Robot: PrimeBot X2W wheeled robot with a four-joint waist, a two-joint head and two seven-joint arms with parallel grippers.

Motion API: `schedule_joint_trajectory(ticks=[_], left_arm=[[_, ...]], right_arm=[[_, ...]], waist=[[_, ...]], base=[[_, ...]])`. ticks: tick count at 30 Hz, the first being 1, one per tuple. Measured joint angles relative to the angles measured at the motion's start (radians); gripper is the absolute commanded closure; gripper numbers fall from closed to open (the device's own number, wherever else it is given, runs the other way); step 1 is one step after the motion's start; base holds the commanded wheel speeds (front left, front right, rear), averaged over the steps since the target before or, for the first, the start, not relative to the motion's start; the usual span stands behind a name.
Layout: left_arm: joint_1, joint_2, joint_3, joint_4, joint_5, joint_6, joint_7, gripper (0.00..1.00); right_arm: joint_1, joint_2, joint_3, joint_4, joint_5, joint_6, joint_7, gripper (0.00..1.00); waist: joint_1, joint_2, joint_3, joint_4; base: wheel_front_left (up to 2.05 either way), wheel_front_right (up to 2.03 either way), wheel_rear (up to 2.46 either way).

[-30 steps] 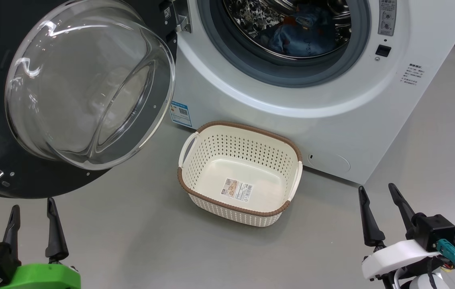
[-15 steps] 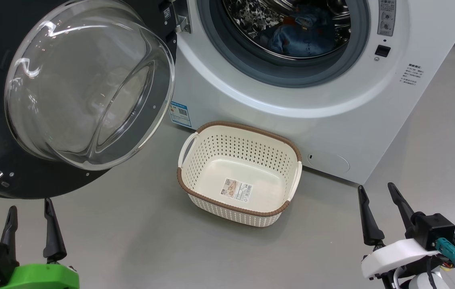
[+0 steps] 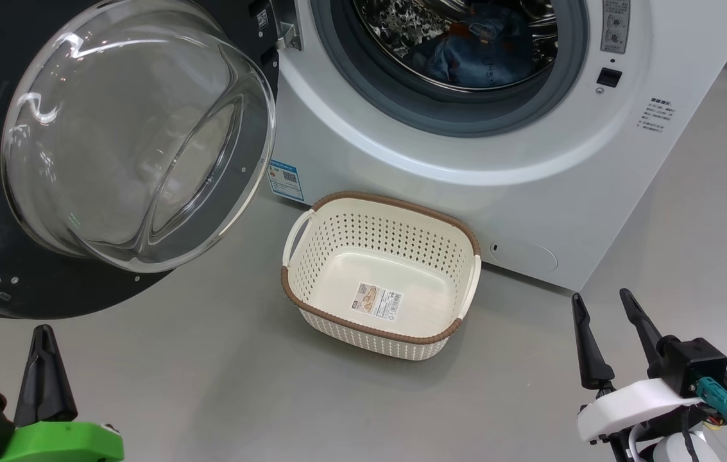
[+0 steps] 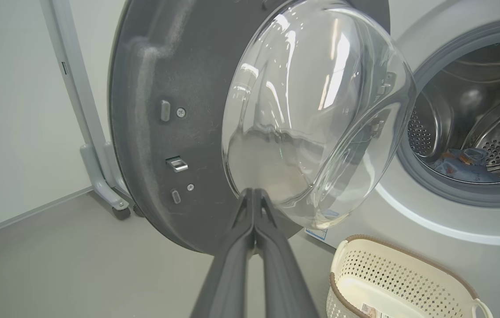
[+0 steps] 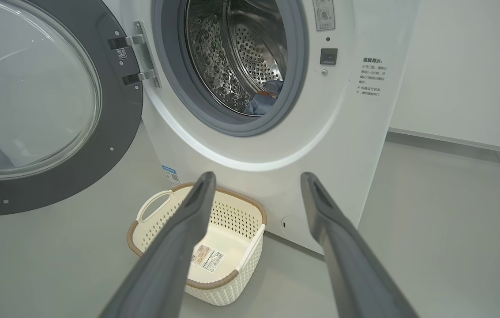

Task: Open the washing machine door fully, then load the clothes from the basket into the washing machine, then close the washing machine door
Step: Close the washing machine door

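Observation:
The washing machine point(image 3: 530, 167) stands with its door point(image 3: 113, 135) swung wide to the left, the glass bowl bulging toward me. Blue clothes point(image 3: 466, 54) lie inside the steel drum, also seen as clothes point(image 4: 461, 161) in the left wrist view and clothes point(image 5: 265, 99) in the right wrist view. The cream basket point(image 3: 312, 301) sits on the floor before the machine, with just a label in it. My left gripper point(image 3: 44, 337) is shut on nothing at lower left, below the door; its tips point(image 4: 253, 194) point at the door's lower edge. My right gripper point(image 3: 599, 301) is open at lower right.
A grey floor point(image 3: 209, 385) spreads around the basket. In the left wrist view a pale metal stand leg point(image 4: 99, 176) with a caster stands behind the door by a white wall. A white wall point(image 5: 461, 66) runs to the machine's right.
The left gripper's fingers have closed together on nothing and sit at the same height. The head view has shifted a little. The right gripper stays open in place.

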Motion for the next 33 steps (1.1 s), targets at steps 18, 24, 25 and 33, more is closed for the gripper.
schedule_joint_trajectory(ticks=[18, 24, 25, 33], left_arm=[[-0.156, -0.012, 0.173, -0.094, -0.422, -0.033, -0.002, 1.0], [-0.205, -0.017, 0.238, -0.092, -0.52, -0.046, -0.006, 1.0], [-0.215, -0.017, 0.247, -0.091, -0.531, -0.047, -0.006, 1.0], [-0.305, 0.041, 0.329, -0.081, -0.661, -0.054, 0.039, 1.0]], right_arm=[[0.0, 0.0, -0.011, 0.0, 0.0, 0.0, 0.0, 0.0], [0.0, 0.001, -0.011, 0.001, 0.0, 0.0, 0.0, 0.0], [0.0, 0.001, -0.011, 0.001, 0.0, 0.0, 0.0, 0.0], [-0.001, 0.002, -0.004, 0.001, 0.001, 0.0, 0.0, 0.0]], waist=[[0.0, 0.0, 0.005, 0.009], [0.0, 0.0, 0.004, 0.009], [0.0, 0.0, 0.003, 0.008], [0.0, 0.0, 0.003, 0.0]], base=[[0.0, 0.0, 0.0], [0.0, 0.0, 0.0], [0.0, 0.0, 0.0], [0.0, 0.0, 0.0]])
